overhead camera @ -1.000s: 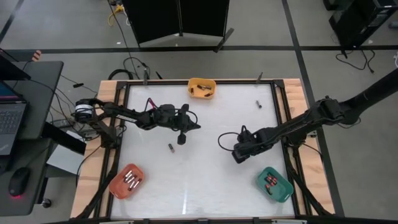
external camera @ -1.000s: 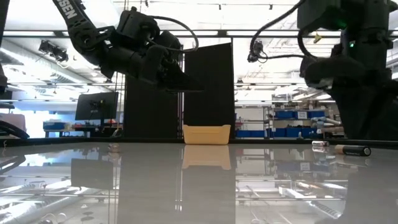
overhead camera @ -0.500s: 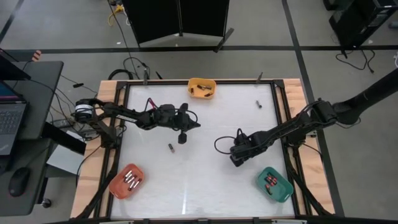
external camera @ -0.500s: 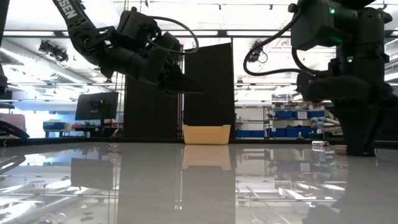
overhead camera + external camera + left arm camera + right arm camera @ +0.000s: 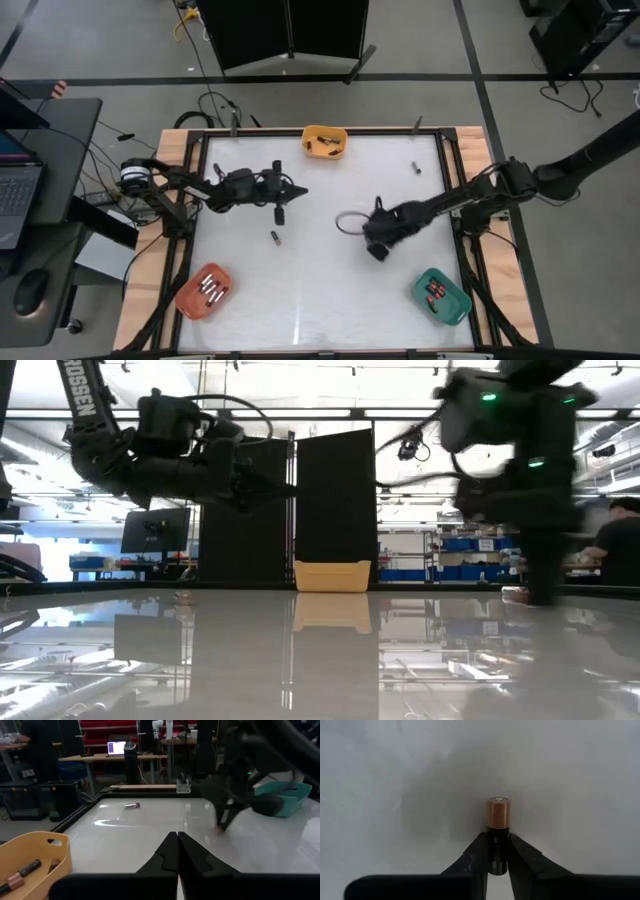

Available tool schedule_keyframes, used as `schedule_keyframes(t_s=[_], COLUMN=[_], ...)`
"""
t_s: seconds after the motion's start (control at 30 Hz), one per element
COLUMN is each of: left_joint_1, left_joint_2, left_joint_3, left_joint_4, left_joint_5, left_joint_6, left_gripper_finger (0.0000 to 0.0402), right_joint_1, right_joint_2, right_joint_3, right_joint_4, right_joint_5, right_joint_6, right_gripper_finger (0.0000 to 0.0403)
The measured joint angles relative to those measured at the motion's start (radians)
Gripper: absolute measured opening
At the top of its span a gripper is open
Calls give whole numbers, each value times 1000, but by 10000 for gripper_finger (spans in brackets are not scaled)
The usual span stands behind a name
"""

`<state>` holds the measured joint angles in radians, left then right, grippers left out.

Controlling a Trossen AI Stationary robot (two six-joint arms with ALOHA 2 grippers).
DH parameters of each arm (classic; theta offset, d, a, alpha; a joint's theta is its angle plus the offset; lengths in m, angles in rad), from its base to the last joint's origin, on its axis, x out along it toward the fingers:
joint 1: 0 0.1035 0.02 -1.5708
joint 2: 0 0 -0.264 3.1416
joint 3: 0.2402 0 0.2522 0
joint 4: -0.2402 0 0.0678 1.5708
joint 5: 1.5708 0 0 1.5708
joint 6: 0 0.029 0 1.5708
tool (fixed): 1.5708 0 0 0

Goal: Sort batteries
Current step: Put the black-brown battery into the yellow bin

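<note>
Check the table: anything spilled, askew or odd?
Nothing stands out. Two loose batteries lie unsorted: one mid-table, one near the far right corner. The right gripper is closed on a copper-topped battery.

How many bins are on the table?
3. In the high view: a yellow bin at top centre, an orange bin at bottom left and a green bin at bottom right. None seems hidden.

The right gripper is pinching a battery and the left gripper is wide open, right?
Not quite. The left gripper is shut and empty; the left wrist view shows its fingers pressed together. The right gripper is indeed pinching a battery.
</note>
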<state>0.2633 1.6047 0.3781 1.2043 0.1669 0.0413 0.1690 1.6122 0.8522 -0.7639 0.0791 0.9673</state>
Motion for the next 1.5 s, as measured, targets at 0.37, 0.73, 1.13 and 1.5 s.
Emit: schedule_keyframes(t_s=[0.37, 0.73, 1.13, 1.5], left_joint_1=[5, 5, 5, 5], left_joint_2=[0, 0, 0, 0], left_joint_3=[-30, -30, -30, -29], left_joint_4=[41, 40, 45, 47], left_joint_5=[3, 10, 19, 19], left_joint_6=[-20, -17, -14, -12], left_gripper_finger=[3, 4, 5, 5], right_joint_1=[-302, -568, -691, -750], right_joint_2=[4, 171, 499, 598], right_joint_3=[240, 534, 938, 1031], right_joint_4=[34, 79, -73, -104], right_joint_5=[144, 109, 23, -17], right_joint_6=[-516, -975, -1295, -1373], right_gripper_finger=[58, 58, 58, 58])
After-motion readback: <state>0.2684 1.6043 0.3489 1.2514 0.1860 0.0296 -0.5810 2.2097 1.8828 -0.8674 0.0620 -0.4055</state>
